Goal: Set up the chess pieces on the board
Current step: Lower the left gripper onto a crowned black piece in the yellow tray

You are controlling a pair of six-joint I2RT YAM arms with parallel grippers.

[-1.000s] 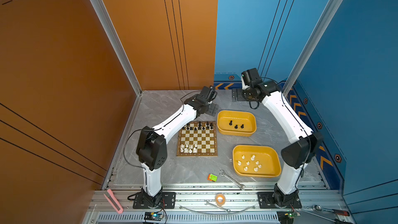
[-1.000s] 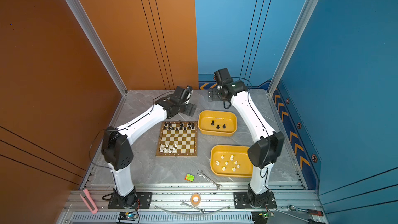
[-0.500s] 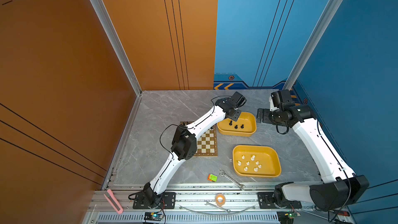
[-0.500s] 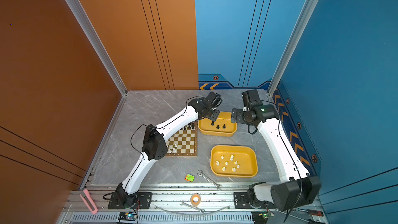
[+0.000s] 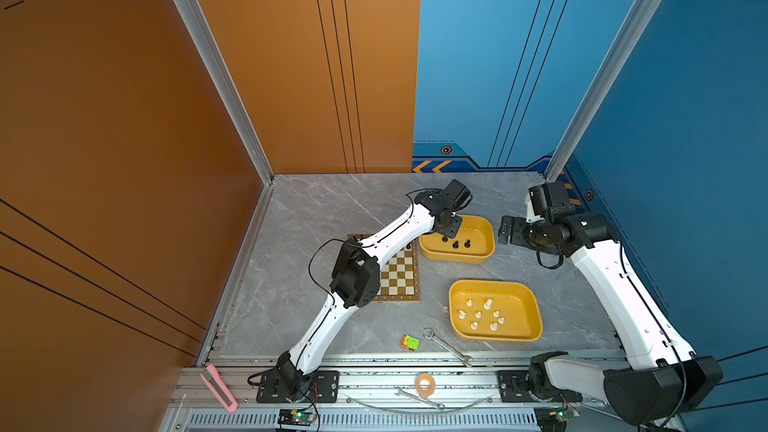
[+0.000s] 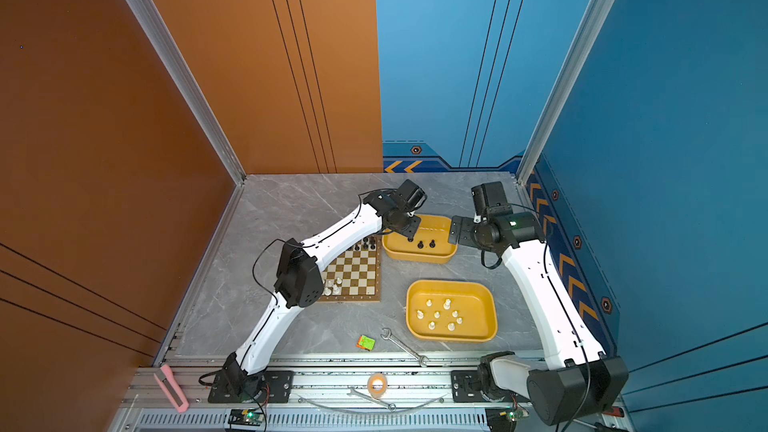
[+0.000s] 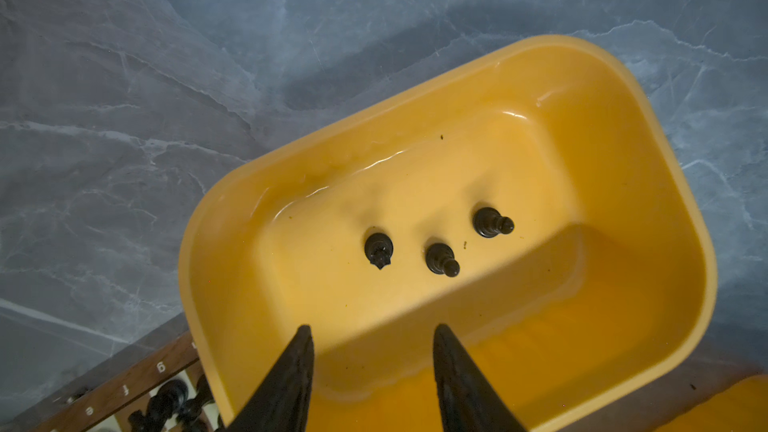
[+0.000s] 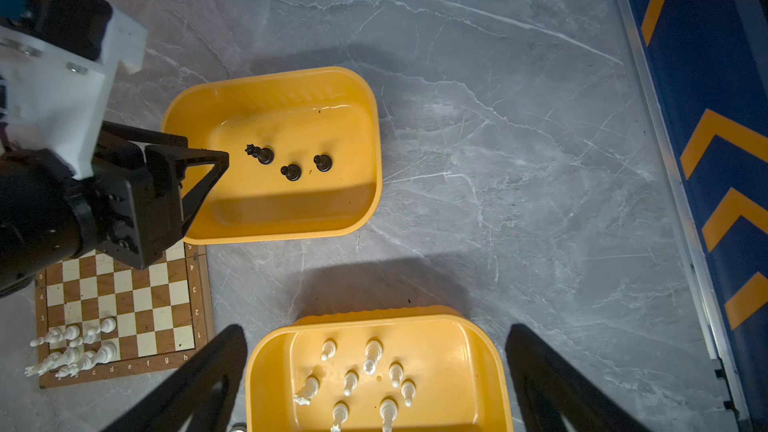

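Three black chess pieces [image 7: 440, 259] stand in the far yellow tray [image 7: 623, 201], seen in both top views [image 5: 456, 244] [image 6: 420, 244]. My left gripper [image 7: 372, 328] hovers over that tray's board-side end [image 5: 446, 234], open with nothing between its fingers. Several white pieces [image 8: 365, 371] stand in the near yellow tray [image 8: 469, 367]. High above them my right gripper [image 8: 378, 328] [image 5: 505, 232] is wide open and empty, right of the far tray. The board [image 6: 357, 272] carries black pieces [image 6: 365, 243] at its far edge and white ones [image 6: 332, 286] at its near left corner, partly hidden by the left arm.
A wrench [image 5: 446, 347] and a small green-and-orange block [image 5: 410, 342] lie near the table's front edge. On the front rail are a tape roll [image 5: 424, 383], a second wrench [image 5: 415, 398] and a pink cutter [image 5: 218, 388]. Walls close the back and sides.
The left arm swung from the board's far edge out over the black-piece tray, and its jaws narrowed. The right arm came down from the back wall to the tray's right side.
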